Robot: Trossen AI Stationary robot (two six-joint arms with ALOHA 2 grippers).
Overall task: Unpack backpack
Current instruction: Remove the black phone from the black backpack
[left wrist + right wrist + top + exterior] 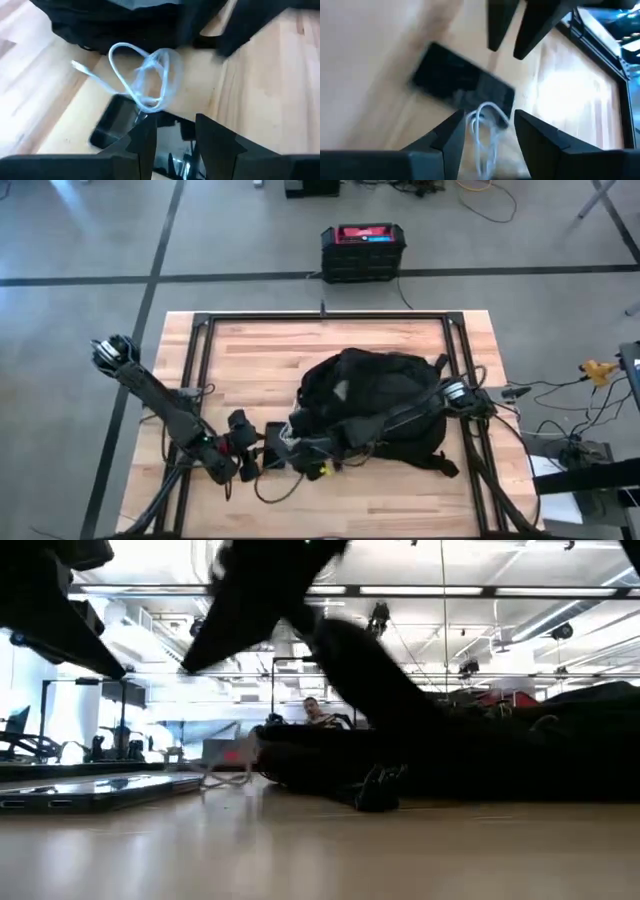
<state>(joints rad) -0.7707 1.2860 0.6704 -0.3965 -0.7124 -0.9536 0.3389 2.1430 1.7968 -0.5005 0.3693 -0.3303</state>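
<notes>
High view: large soft black fabric backpack (375, 405) lying right of centre on the pale plank-topped wooden bench (260, 350), rounded bulk uppermost, straps trailing toward the near edge. Left tool (262, 448) low over the bench just beside the backpack's near-left corner, arm reaching in from the left edge. Right arm stretched across the backpack from the right side, right tool (298, 442) ending close by the left one. Thin pale coiled cable (290, 436) between the two tools, and a small yellow bit (325, 472) near the strap ends (too small to tell what). Rigid black box with a red top (363, 250) on the grey floor beyond the far edge.

Low view: backpack (480, 755) a dark mound across the right half, resting flat on the bench. Flat dark slab-shaped phone (90, 790) lying at the left, cable (225, 775) beside it. Arms dark and blurred overhead.

Left wrist view: left tool (175, 137) with fingers parted a moderate gap, nothing between them. Cable (145, 80) looped loosely on the wood just ahead, one end lying over the phone (112, 127), backpack edge (125, 22) beyond.

Right wrist view: right tool (487, 132) also parted, empty, above the cable (482, 125) and phone (460, 82); left tool's fingers opposite.
</notes>
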